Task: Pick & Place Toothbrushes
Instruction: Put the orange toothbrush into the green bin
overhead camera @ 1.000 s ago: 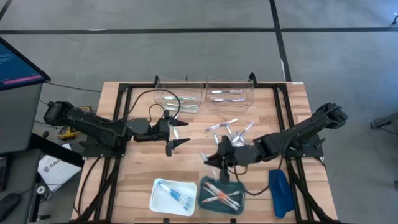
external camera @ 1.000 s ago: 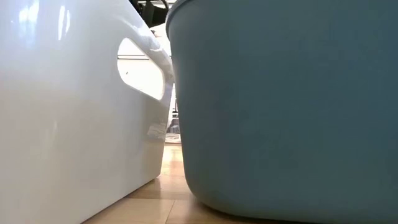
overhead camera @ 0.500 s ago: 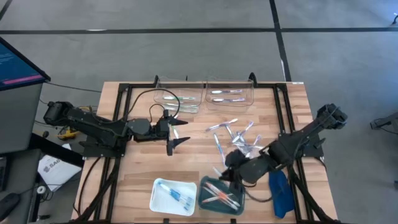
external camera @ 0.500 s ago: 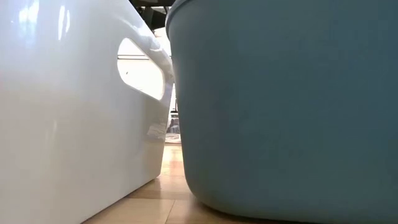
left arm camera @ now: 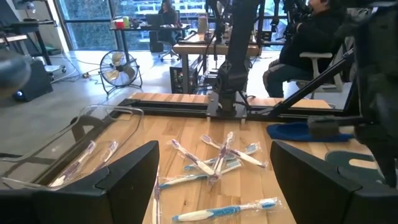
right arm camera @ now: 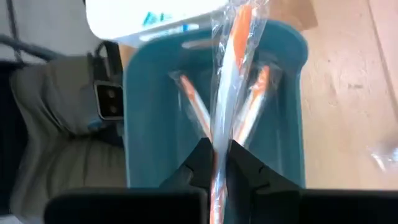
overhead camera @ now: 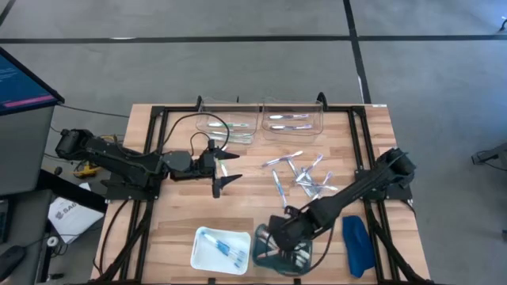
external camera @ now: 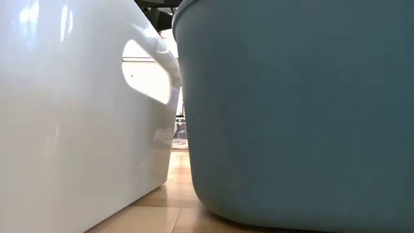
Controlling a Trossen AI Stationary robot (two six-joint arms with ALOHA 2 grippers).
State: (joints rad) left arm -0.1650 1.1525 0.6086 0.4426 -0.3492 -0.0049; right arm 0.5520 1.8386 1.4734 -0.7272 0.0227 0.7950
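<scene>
Directly under my right gripper (right arm camera: pixel 217 163), clamped on an orange wrapped toothbrush (right arm camera: pixel 231 81), sits the teal bin (right arm camera: pixel 146 112) already holding several. The loose pile (overhead camera: pixel 299 176) behind it remains unsorted. My left gripper (overhead camera: pixel 225 169) waits, fingers spread, holding nothing.

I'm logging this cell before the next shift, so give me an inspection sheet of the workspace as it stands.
Surface: wooden table, black frame rails.
Job's things: loose wrapped toothbrushes mid-table; more in two clear bins, white tray, teal tray.
Clutter: dark-blue oblong object at the table's right edge.
Grippers: right gripper shut on an orange wrapped toothbrush above the teal tray; left gripper open, idle, left of centre.
Cables: black cable looping over the left arm.
Surroundings: monitor, fan, seated people beyond.
</scene>
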